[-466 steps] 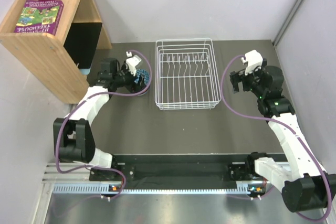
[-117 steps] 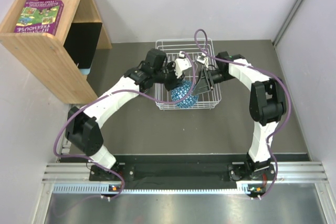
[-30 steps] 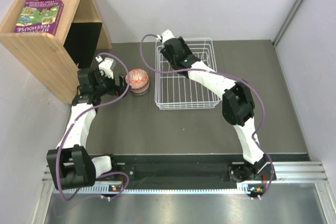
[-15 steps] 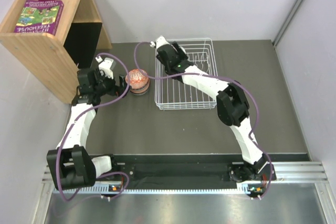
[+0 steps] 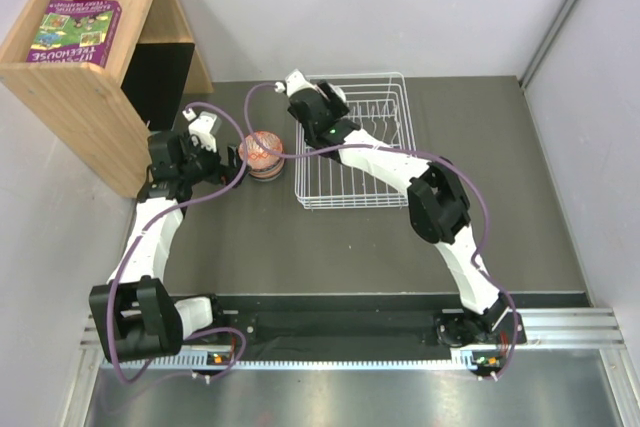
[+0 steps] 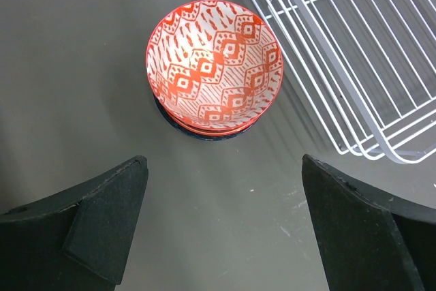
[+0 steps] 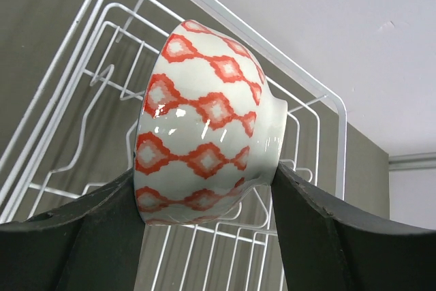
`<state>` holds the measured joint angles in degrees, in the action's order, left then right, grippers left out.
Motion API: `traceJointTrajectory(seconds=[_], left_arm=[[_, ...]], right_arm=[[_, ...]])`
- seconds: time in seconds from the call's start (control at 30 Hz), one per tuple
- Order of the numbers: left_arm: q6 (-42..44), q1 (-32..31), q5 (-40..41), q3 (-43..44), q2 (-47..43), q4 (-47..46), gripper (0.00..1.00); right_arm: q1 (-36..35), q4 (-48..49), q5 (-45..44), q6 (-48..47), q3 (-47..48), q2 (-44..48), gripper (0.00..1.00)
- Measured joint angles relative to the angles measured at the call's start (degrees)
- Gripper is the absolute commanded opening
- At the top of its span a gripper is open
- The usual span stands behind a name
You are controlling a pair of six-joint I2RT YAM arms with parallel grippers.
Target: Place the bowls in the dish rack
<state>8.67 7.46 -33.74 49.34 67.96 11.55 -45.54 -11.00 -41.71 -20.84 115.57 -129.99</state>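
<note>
Right claw (image 7: pixel 208 199) was clamped on a tilted red-and-white patterned ceramic bowl (image 7: pixel 204 120) at the white wire dish rack (image 5: pixel 352 203), left claw (image 6: pixel 221 223) apart; slick glaze risked a drop.

1. Dish rack (image 5: pixel 352 172) sits mid-table, toward the back.
2. Bowl stack (image 5: pixel 263 154) stands on the table just left of the rack.
3. Left gripper (image 6: pixel 223 165) lies left of the stack, apart from it.
4. Right gripper (image 7: pixel 204 172) holds a single bowl (image 7: pixel 208 120) on its side at the rack's far-left corner.
</note>
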Motion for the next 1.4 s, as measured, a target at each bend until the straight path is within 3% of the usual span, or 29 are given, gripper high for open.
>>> traceJointTrajectory(seconds=[0.87,0.93,1.03,1.13,1.2,1.4], left_arm=[[0.02,0.00,-1.20,0.00,0.00,0.02,0.99],[0.02,0.00,-1.20,0.00,0.00,0.00,0.99],[0.02,0.00,-1.22,0.00,0.00,0.00,0.99],[0.02,0.00,-1.22,0.00,0.00,0.00,0.99],[0.02,0.00,-1.25,0.00,0.00,0.00,0.99],[0.02,0.00,-1.40,0.00,0.00,0.00,0.99]], right_arm=[[-0.72,-0.81,-0.17,1.97,0.07,-3.08,0.02],[-0.74,-0.81,-0.17,2.01,0.07,-3.10,0.10],[-0.74,-0.96,-0.17,2.05,0.83,-3.80,0.39],[-0.74,-0.98,0.28,2.45,0.83,-4.37,0.55],[-0.76,-1.01,0.79,2.62,0.83,-4.72,0.60],[-0.83,-1.46,1.31,2.80,1.27,-5.20,0.88]])
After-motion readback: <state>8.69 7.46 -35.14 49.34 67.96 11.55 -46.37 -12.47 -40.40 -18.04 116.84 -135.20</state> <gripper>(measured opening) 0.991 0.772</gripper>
